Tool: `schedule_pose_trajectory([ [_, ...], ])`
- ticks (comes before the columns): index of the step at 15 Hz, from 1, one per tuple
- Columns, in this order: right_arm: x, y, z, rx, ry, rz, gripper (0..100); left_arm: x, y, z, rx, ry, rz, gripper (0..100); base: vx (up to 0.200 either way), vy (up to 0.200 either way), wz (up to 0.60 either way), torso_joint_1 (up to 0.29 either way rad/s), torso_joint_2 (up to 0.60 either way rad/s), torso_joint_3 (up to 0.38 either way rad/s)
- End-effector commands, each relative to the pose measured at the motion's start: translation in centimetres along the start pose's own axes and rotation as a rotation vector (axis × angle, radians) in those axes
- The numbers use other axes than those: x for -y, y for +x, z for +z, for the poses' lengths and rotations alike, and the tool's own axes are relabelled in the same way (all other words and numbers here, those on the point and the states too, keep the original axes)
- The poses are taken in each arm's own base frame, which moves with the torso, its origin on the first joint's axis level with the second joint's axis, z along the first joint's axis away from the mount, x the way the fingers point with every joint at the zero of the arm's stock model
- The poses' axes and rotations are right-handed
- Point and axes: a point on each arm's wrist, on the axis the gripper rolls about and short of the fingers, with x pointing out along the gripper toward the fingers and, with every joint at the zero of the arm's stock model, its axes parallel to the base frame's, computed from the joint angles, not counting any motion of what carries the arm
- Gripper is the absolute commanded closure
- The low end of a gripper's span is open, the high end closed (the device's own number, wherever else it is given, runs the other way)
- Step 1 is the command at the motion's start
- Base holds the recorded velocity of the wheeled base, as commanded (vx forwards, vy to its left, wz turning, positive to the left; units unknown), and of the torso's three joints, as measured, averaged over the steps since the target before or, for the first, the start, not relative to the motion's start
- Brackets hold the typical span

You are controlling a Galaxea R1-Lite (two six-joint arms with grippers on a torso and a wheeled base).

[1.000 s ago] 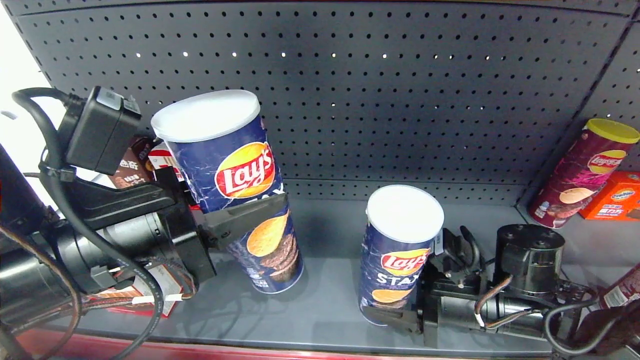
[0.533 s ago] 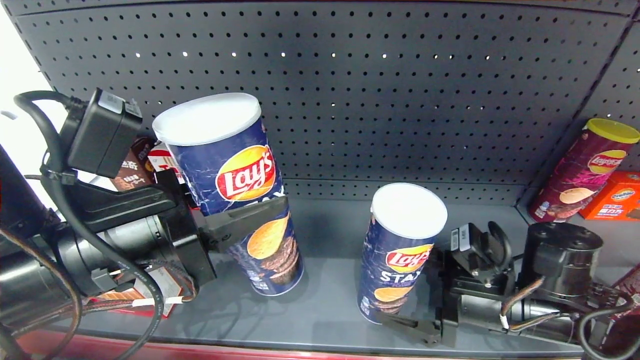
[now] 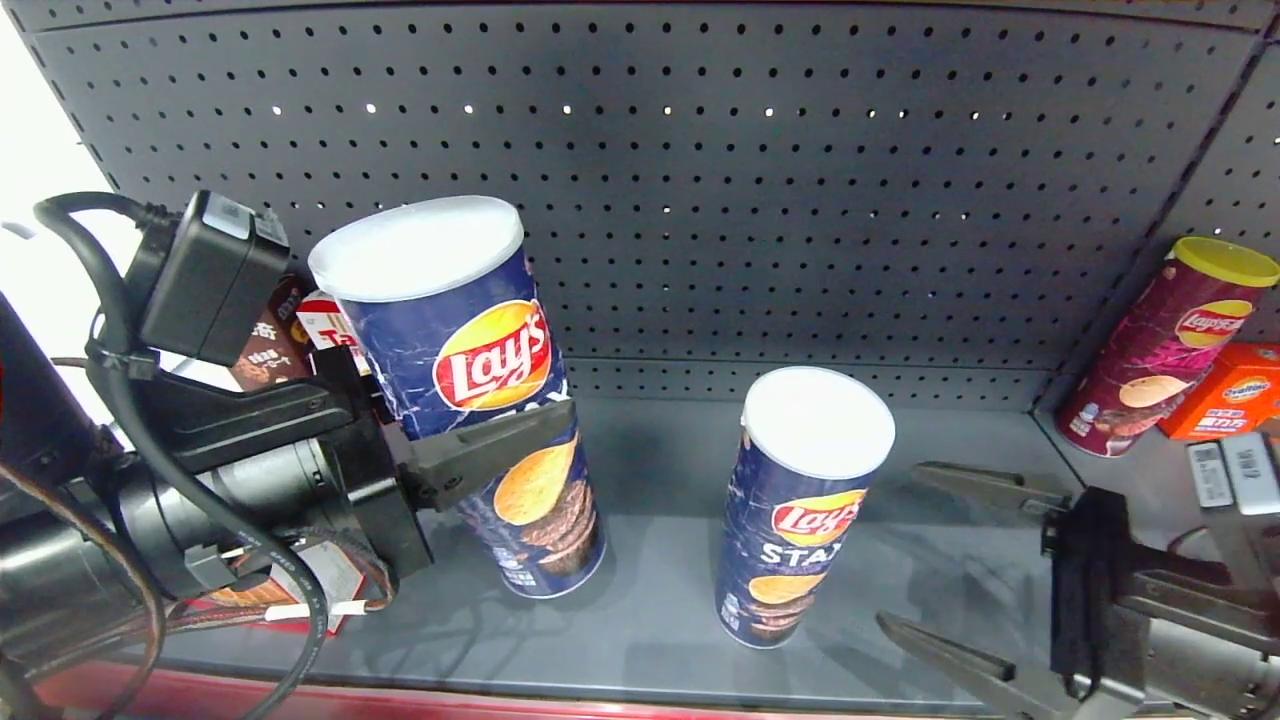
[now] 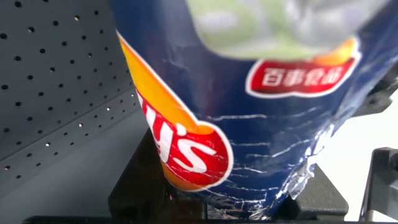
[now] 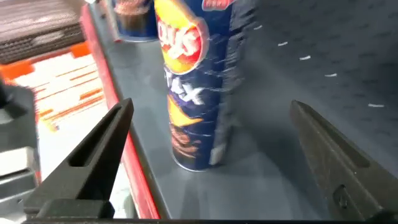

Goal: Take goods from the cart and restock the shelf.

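Observation:
Two blue chips cans with white lids are on the grey shelf (image 3: 660, 610). My left gripper (image 3: 470, 420) is shut on the left can (image 3: 470, 340) around its middle; that can leans slightly, its base well above the shelf floor. In the left wrist view the held can (image 4: 249, 93) sits close before the camera. The second can (image 3: 800, 500) stands free at mid shelf. My right gripper (image 3: 898, 545) is open just right of it, touching nothing. The right wrist view has this can (image 5: 199, 81) ahead of the spread fingers (image 5: 93, 162).
A purple can with a yellow lid (image 3: 1165, 345) and an orange box (image 3: 1225, 390) stand at the shelf's right end. Snack boxes (image 3: 270, 340) sit behind my left arm. A pegboard wall (image 3: 700, 200) closes the back, and a red strip (image 3: 400, 700) marks the front edge.
My right gripper has opened, let go of the second can and drawn back to the right; the can stays standing. The left can has sunk a little with my left gripper.

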Motion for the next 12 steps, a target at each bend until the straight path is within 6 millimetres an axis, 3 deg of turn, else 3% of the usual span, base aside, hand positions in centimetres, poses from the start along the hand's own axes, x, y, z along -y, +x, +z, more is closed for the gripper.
schedule_pose_trajectory([
  [1,-1.5,-4.2,2.0,0.088,-0.045,-0.102,0,0.0,0.0,0.0,-0.001,0.001,0.003,100,0.0,0.0,0.0,0.0,0.0,0.0],
  [5,-4.1,-10.0,1.3,0.063,-0.038,-0.189,0,0.2,-0.6,-0.8,-0.022,-0.004,0.004,100,0.0,0.0,0.0,0.0,0.0,0.0],
  [6,-4.1,-10.0,1.3,0.063,-0.038,-0.189,0,0.2,-0.6,-0.8,-0.022,-0.004,0.004,100,0.0,0.0,0.0,0.0,0.0,0.0],
  [7,-6.2,-13.8,-0.6,-0.004,-0.016,-0.217,0,0.4,-0.9,-1.2,-0.037,-0.008,0.017,100,0.0,0.0,0.0,0.0,0.0,0.0],
  [8,-7.2,-15.5,-1.5,-0.013,-0.013,-0.218,0,0.5,-1.2,-1.4,-0.041,-0.01,0.022,100,0.0,0.0,0.0,0.0,0.0,0.0],
  [11,-9.6,-19.2,-4.1,-0.011,0.0,-0.222,0,0.7,-1.4,-1.6,-0.044,-0.002,0.017,100,0.0,0.0,0.0,0.0,0.0,0.0],
  [12,-9.8,-19.5,-4.6,-0.032,0.023,-0.22,0,0.7,-1.4,-1.4,-0.04,0.005,0.015,100,0.0,0.0,0.0,0.0,0.0,0.0],
])
